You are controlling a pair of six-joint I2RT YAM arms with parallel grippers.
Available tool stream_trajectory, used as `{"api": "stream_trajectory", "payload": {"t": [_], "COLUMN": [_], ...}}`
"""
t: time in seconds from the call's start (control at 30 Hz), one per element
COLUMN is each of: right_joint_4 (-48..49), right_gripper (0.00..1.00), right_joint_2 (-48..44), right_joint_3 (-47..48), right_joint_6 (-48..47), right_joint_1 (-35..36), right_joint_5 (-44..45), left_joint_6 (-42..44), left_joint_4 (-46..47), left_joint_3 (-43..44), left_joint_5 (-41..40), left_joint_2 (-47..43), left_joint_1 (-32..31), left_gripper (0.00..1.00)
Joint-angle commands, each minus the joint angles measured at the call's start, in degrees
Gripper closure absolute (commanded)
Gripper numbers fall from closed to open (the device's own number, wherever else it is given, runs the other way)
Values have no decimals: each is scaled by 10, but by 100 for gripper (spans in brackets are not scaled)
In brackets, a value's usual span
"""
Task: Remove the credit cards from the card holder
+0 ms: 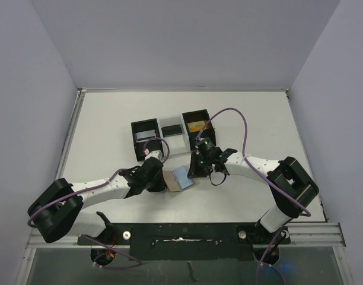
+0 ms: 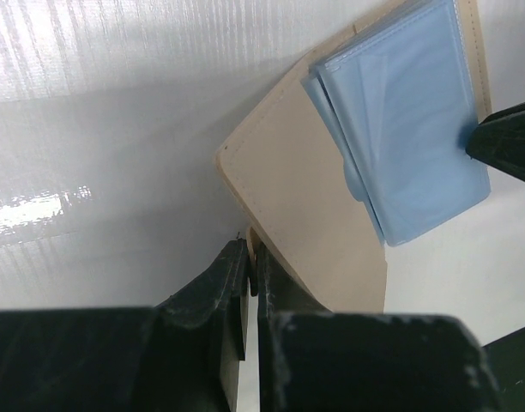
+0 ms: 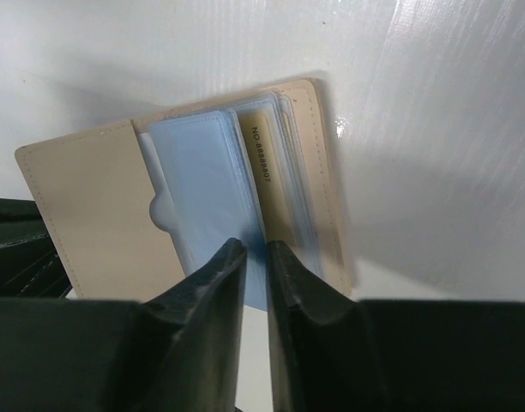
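Low, right hand [image 3: 256, 249] pinches card sleeve [image 3: 207, 189].

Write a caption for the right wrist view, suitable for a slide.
Right gripper pinches the light blue sleeve inside the tan card holder on the white table.

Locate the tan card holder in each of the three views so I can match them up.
Top external: card holder at the table's centre, between the two wrists.
Left wrist: card holder from centre to upper right, its near corner at the left gripper.
Right wrist: card holder across the middle, just beyond the right gripper.
Shared landmark: the light blue sleeve inside it.
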Motion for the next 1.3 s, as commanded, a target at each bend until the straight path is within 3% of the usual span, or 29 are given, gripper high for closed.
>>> {"api": "stream_trajectory", "payload": {"t": [0.0,0.3,0.43,0.5,0.6,0.83,1.0,1.17,1.27], "right_joint_4": [24,-27,-23,-17,5,2,-11,-17,45], "right_gripper": [78,74,86,100,100,100,100,70,59], "right_joint_2": [-34,-18,-14,-11,-17,-99,-191,-256,-279], "right_joint_3": [19,37,38,33,15,-71,-141,-157,-163], "right_joint_6": [4,-3,-5,1,24,87,115,112,104], "right_joint_1": [7,12,14,13,13,4,-22,-42,-35], "right_joint_5": [-3,34,26,17,11,62,89,91,54], "left_joint_6": [3,9,8,8,7,26,31,2,-11], "left_joint_4": [6,-6,-13,-22,-28,15,46,41,39], "left_joint_3": [23,36,39,43,43,33,52,59,57], "left_joint_5": [-6,-11,-13,-19,-26,16,21,-5,-14], "left_joint_2": [-17,-21,-30,-38,-49,-40,-8,23,15], "left_joint_1": [-3,-3,-3,-3,-1,-10,-51,-68,-69], "left_gripper": [100,100,100,100,100,100,100,100,100]}}
